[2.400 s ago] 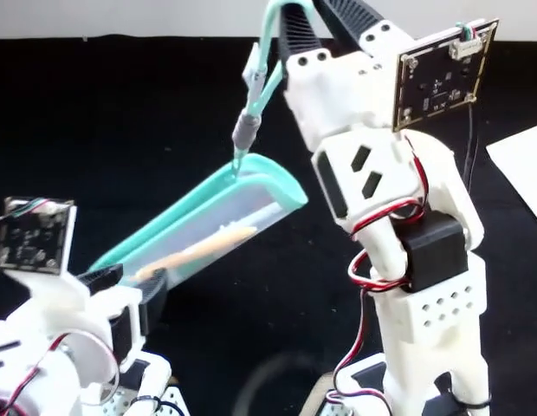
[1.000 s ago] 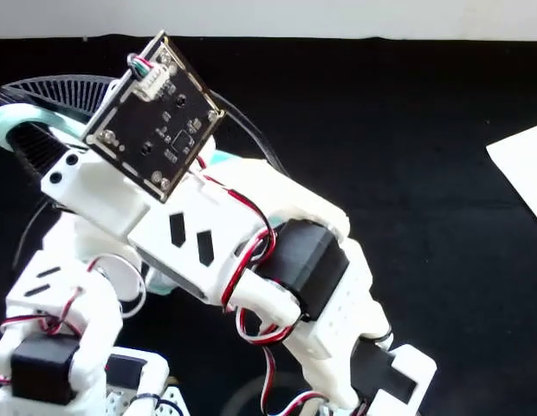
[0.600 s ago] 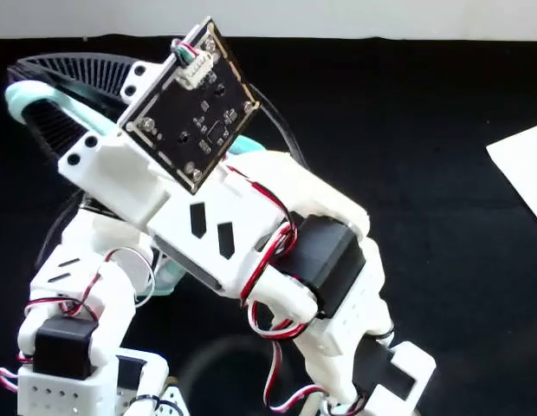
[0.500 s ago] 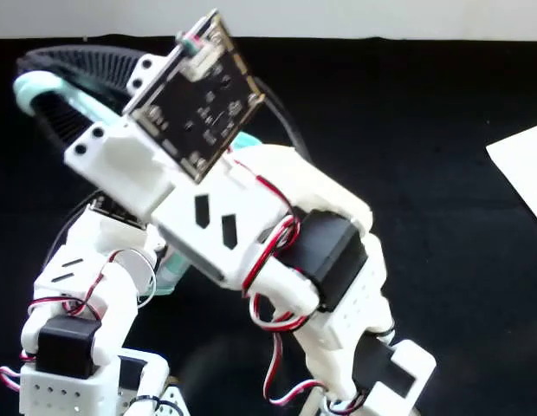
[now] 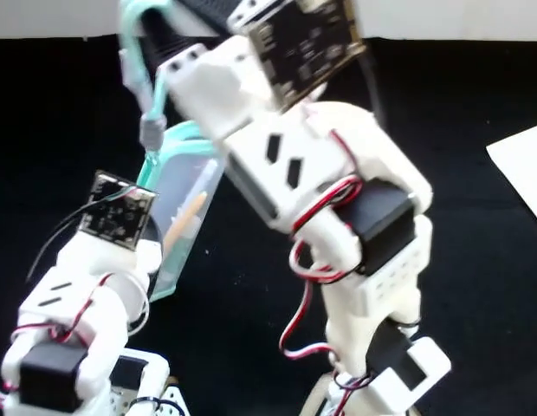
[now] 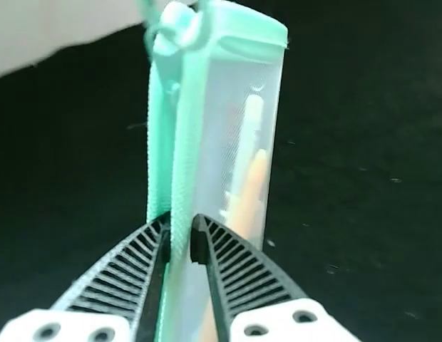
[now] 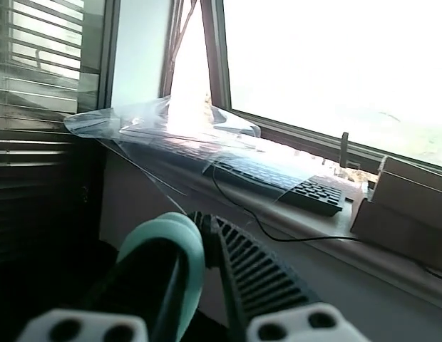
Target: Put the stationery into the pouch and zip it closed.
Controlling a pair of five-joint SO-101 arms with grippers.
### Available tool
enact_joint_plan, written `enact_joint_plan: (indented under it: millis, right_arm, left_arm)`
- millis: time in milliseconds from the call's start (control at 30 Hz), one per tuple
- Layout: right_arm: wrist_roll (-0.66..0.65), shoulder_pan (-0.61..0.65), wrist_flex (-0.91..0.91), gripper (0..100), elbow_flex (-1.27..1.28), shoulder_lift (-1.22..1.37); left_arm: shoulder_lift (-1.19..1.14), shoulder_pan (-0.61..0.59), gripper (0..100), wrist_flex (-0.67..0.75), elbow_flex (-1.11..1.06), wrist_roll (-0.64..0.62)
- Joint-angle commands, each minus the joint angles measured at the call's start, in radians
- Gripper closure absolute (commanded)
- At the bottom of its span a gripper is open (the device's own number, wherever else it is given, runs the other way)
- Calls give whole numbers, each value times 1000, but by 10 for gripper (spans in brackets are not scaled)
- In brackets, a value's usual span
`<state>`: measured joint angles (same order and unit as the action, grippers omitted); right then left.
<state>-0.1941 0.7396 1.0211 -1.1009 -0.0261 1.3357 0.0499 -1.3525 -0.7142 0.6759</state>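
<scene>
Your left gripper (image 6: 180, 229) is pinching the pouch (image 6: 235, 128) edge, right gripper (image 7: 203, 235) clamping the pull strap (image 7: 160, 246) — tugging crookedly, you're risking yanking the pouch free.

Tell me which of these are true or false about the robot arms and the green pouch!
1. The left gripper pinches the edge of the pouch. True.
2. The pouch is empty. False: a pale orange stick shows through its clear side.
3. The right gripper is closed on the teal strap. True.
4. The table is white. False: it is black.
5. A white sheet lies at the table's edge. True.
</scene>
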Motion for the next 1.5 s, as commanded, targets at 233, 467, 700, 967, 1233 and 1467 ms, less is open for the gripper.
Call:
enact_joint_plan:
  millis: [233,467,700,967,1233,1467]
  right_arm:
    - [-2,-193,134,991,-24,-7]
    - [-2,-266,27,991,-59,-13]
    - [-8,-283,-101,991,-91,-13]
    - [-5,-392,-157,991,-90,-13]
    - [-5,-464,-165,991,-91,-13]
    - [-3,-421,-170,991,-94,-18]
  left_arm:
    - [33,-25,994,-186,355,-169]
    - [45,-93,994,-265,363,-170]
    - [157,-93,994,-288,269,-172]
    - [237,-97,994,-310,174,-173]
    - [259,-94,994,-325,154,-173]
    - [259,-94,994,-324,153,-167]
